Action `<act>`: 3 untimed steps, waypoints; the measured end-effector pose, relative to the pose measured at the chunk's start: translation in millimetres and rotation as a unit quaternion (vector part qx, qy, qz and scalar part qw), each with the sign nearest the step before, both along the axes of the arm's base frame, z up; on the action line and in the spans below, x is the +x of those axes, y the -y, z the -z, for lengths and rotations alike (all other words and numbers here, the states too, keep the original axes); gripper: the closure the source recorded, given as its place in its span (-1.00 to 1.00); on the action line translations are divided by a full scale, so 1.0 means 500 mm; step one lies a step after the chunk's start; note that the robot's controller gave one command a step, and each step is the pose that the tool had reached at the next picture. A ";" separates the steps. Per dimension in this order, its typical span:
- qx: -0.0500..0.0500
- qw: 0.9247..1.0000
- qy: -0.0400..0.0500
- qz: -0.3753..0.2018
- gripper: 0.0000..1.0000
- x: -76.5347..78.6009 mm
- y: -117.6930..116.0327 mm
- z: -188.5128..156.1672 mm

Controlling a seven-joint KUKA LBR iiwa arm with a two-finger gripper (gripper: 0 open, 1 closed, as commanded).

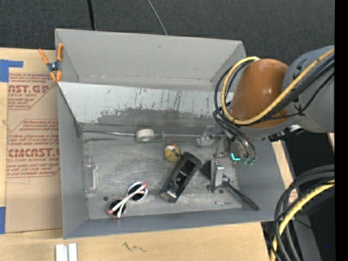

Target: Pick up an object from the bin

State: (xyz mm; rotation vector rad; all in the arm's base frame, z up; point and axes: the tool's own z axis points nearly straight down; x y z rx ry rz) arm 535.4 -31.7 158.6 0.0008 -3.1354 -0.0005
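Grey metal bin (70, 145) with its bits lying flat and spread out, not heaped, so I'd guess a straight top-down grab is the idea. The gripper (217, 178) points down near the right wall, between a black boxy stapler-like block (179, 176) and a thin black rod (244, 197), close to both. Can't tell whether it's spread, closed or holding anything. White-and-red plastic sunglasses (128, 198) lie well apart.

We cannot see all of the bin's (136, 53) right wall, because the robot's orange cover (261, 91) sits in front of it. The arm (319, 88) runs off the right edge. A see-through thing (90, 174) by the left wall is too faint for us to name. A tiny bit (220, 203) near the front is too small to tell.
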 end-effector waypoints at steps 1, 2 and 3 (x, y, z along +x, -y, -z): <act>0.000 1.000 0.003 0.000 -1.00 0.004 0.000 -0.007; -0.001 1.000 0.009 -0.027 1.00 0.044 -0.062 0.173; -0.001 1.000 0.009 -0.028 1.00 0.044 -0.062 0.173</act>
